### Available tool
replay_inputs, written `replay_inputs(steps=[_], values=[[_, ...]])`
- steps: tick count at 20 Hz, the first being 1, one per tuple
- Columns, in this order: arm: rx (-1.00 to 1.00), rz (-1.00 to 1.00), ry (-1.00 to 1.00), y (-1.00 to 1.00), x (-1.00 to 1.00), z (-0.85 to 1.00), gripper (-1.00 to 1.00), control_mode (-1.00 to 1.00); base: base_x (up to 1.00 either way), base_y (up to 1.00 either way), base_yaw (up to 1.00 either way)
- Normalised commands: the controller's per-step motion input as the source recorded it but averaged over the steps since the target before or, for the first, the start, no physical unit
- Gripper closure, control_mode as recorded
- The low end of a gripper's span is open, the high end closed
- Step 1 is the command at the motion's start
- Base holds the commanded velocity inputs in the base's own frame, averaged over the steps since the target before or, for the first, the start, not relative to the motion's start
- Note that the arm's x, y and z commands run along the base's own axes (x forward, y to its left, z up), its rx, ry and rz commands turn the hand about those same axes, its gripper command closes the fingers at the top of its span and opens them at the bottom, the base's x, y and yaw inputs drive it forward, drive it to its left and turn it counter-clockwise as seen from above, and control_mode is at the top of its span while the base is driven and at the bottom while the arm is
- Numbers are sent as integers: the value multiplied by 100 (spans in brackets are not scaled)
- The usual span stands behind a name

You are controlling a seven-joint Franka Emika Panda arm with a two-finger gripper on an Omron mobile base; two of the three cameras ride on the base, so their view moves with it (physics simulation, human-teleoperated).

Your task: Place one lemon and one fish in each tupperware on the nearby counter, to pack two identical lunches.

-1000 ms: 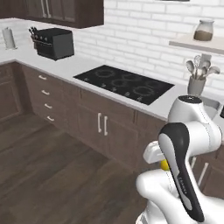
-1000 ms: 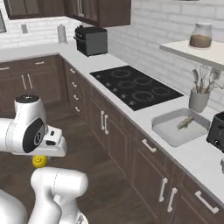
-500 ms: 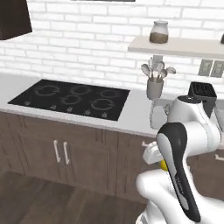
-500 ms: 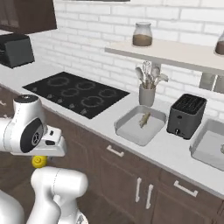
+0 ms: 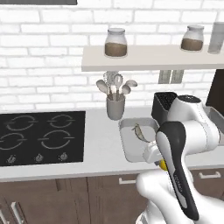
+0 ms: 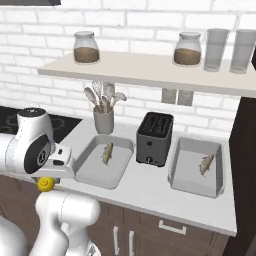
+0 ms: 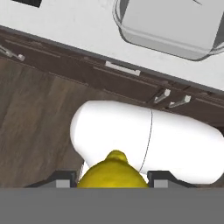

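My gripper is shut on a yellow lemon, held in front of the white counter. The lemon hangs under the hand, left of the near tupperware, which holds one fish. A second tupperware right of the toaster holds another fish. From the left base the lemon shows beneath the wrist, in front of the near tupperware and its fish.
A black toaster stands between the two trays. A grey utensil holder sits behind the near tray. The black cooktop lies to the left. A wall shelf with jars hangs above. Cabinet handles run below the counter edge.
The whole picture has swung as the base drove: the cooktop slid left, and the trays, toaster and shelf came to the centre. The lemon stays in my gripper.
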Motion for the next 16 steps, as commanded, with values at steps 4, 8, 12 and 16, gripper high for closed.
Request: replay_inputs(steps=[4,8,12,16], values=[[0,0,0,0,0,0,100,100,-1,0,-37],[0,0,0,0,0,0,100,100,1,0,-5],[0,-7,0,26,78,0,100,-100,0,0,0],[-1,-3,0,20,100,-4,100,-100,0,0,0]])
